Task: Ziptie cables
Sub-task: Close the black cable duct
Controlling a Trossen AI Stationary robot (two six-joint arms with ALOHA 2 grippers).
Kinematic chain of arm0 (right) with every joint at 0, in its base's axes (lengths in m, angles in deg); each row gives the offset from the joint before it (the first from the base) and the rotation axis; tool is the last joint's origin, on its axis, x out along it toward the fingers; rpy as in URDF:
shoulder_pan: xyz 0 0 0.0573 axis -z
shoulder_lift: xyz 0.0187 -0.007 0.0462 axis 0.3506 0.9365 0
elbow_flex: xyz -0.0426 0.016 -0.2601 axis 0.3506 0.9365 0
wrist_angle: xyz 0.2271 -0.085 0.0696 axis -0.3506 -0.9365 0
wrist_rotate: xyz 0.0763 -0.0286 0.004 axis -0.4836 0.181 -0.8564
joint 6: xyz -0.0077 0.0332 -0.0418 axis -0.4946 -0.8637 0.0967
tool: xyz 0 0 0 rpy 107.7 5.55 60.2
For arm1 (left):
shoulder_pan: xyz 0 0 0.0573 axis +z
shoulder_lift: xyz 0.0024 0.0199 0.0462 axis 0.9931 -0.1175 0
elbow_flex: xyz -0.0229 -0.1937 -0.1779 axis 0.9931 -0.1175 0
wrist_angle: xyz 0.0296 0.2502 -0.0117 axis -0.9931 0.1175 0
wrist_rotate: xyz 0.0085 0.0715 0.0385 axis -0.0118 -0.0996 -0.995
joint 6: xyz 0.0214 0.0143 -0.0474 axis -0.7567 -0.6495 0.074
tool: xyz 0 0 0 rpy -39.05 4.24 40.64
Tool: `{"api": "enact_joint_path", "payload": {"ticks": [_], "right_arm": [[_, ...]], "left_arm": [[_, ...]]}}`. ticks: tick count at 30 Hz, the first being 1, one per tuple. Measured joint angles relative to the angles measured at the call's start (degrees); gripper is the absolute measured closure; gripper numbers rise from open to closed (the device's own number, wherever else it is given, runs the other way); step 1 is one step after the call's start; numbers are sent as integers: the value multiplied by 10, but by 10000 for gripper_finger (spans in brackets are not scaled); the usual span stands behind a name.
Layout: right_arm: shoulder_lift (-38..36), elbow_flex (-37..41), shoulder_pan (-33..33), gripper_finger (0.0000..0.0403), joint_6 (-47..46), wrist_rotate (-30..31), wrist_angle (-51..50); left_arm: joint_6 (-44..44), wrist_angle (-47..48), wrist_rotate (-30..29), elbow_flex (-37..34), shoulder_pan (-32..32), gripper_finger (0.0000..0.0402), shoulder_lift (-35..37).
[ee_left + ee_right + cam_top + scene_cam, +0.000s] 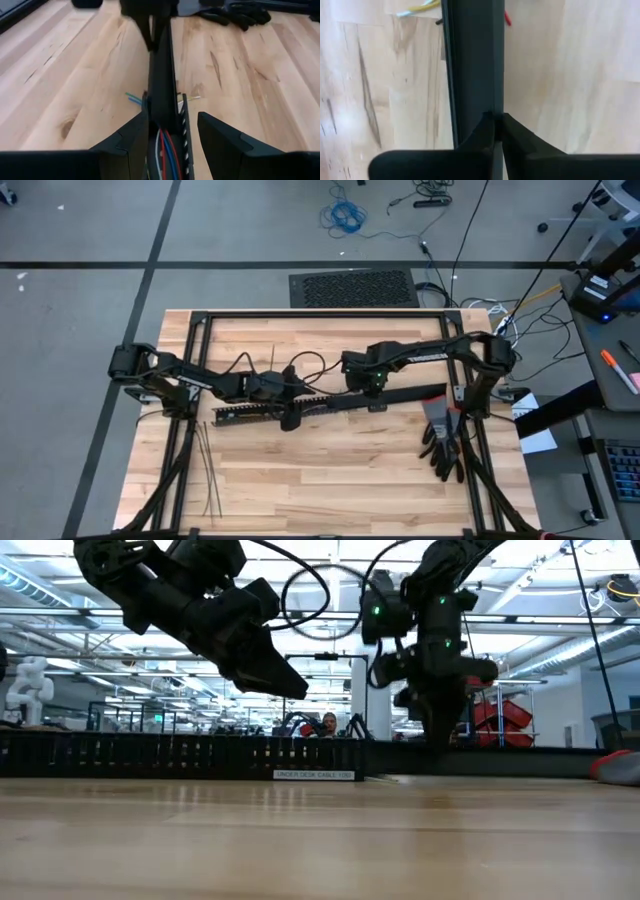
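The cables (165, 150), red, blue and white wires, lie inside the long black slotted duct (262, 412); loose ends stick out at its sides (132, 98). A smooth black cover (162, 75) runs along the duct's right part. My left gripper (172, 142) is open and slants down over the duct's middle, one finger on each side and a little above it in the low view (300, 692). My right gripper (497, 125) points down, shut at the cover's long edge. The zipties (210, 470) lie flat on the table at the near left. My right gripper comes from above, pointing down, and its shut fingertips (487, 131) meet the cover's long edge (496, 102). Whether a thin lip of the cover is between them, I cannot tell. The cover lies level along the duct.
Black gloves (440, 442) lie at the table's right, near the right arm's base. A black frame (300, 315) runs round the table's far and side edges. Bare wood (330, 480) spreads across the near half, beside the zipties.
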Motion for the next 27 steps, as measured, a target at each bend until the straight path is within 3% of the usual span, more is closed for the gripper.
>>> {"api": "enact_joint_path", "payload": {"ticks": [8, 11, 13, 17, 20, 24, 27], "right_arm": [[-94, 0, -42, 400, -43, 59, -24], [-127, -1, -66, 400, -64, 120, -28], [-140, -1, -90, 401, -81, 202, -28], [-141, -1, -161, 401, -118, 441, -26], [-125, 0, -217, 401, -158, 583, -4], [-101, 19, -276, 401, -217, 720, 5], [-84, 51, -301, 401, -276, 792, -2]], "left_arm": [[0, 23, -41, 0, 1, 234, 0], [14, 10, -41, 0, 0, 233, 0], [34, -21, -41, 0, 0, 233, 0], [81, -105, -41, 1, 0, 233, -13], [104, -147, -42, 1, 3, 233, -28], [122, -160, -60, -2, 21, 233, -51], [134, -226, -49, -25, 38, 233, -63]]}}
